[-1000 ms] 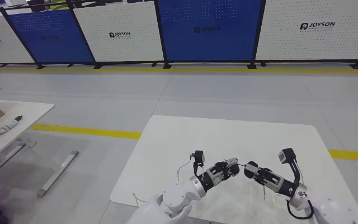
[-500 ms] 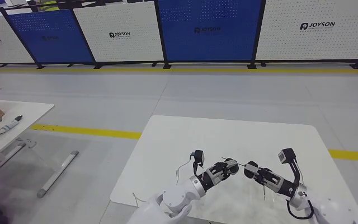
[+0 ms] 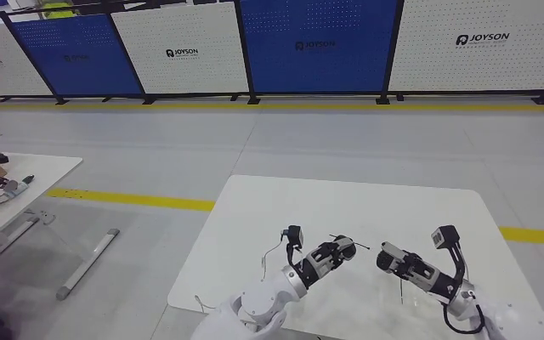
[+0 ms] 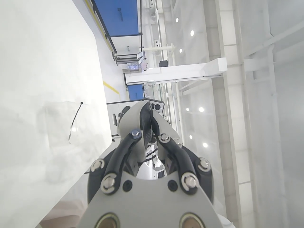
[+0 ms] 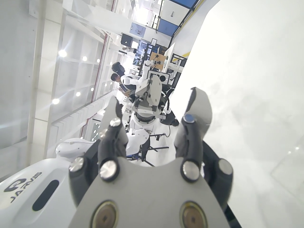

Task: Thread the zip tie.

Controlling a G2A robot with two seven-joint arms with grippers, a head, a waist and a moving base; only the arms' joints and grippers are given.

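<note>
Top view: left end effector (image 3: 346,247) clamps zip tie (image 3: 361,246) over desk (image 3: 340,195), near its robot-side edge; strap's long axis aims at wide, empty right end effector (image 3: 382,253) just beside.

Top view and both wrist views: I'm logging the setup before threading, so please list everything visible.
held zip tie: one, black, pinched in the left gripper, pointing toward the right gripper
loose zip tie: one, black, flat on the table near the right arm
table: one, white, under both arms
side table: one, white, at the top view's left edge
partition panels: a row, blue and white, across the back
floor line: yellow, beyond the table
left gripper: shut
right gripper: open, empty, apart from the left
</note>
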